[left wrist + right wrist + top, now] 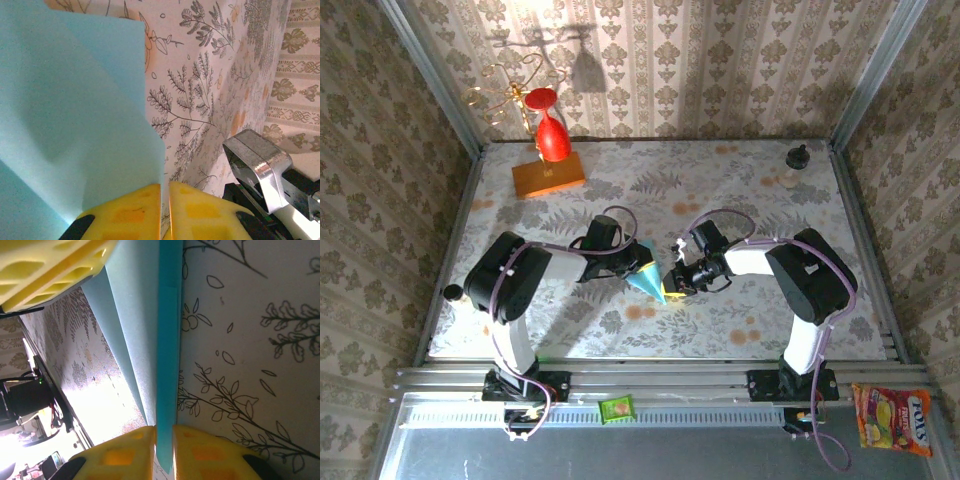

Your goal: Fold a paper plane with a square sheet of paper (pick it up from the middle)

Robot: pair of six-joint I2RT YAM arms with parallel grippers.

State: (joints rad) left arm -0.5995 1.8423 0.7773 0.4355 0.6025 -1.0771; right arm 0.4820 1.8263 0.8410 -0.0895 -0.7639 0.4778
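The square sheet of paper (647,270), light blue, is folded into a slim pointed paper plane shape and held up off the table's middle between both grippers. My left gripper (636,262) is shut on its upper edge; in the left wrist view the sheet (75,125) spreads away from the yellow fingertips (130,212), its edge pinched in my left gripper (165,207). My right gripper (672,281) is shut on the folded strip (167,340), which runs down into my right gripper (164,447). The left gripper's yellow fingers (50,265) show at the top left of the right wrist view.
An orange block (549,177) carrying a gold wire rack stands at the back left, a red wine glass hanging from the rack (505,98). A small dark bottle (797,160) is at the back right. A green packet (617,408) and a snack bag (892,418) lie off the table's front edge.
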